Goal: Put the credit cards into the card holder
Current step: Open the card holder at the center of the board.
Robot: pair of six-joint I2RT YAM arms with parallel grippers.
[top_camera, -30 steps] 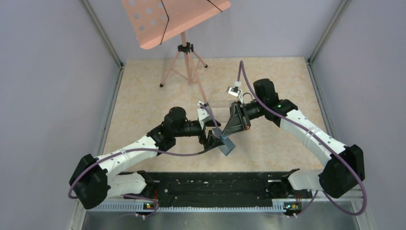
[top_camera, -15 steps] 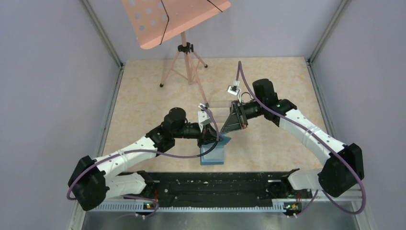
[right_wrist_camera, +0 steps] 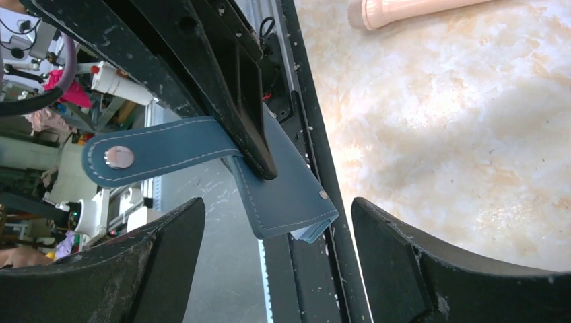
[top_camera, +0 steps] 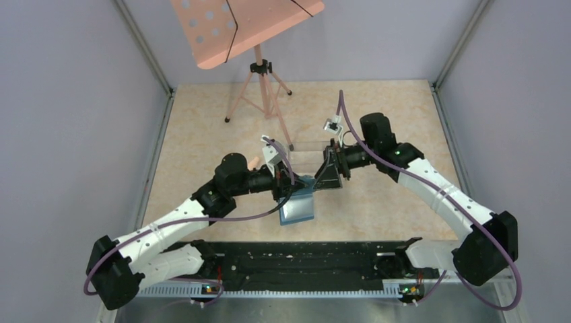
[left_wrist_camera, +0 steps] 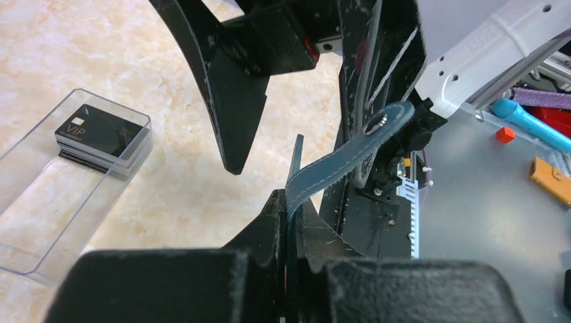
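Desk: beige marbled top, with both arm bases along its near edge. The left arm reaches forward and inward to the centre. Its left pincer is clenched on one edge of the card holder, whose lighter blue face is turned toward the top camera. The holder's lower edge is clear of the desk. The right arm bends in from the right. The right pincer is released, with its fingers wide on either side of the holder's corner and clear of it.

The clear plastic box lies on the desk near the pincers. The credit cards sit as a black stack at one end inside it. The top card reads "VIP"; the smaller print is illegible. The snap tab projects free, and its stud is exposed.
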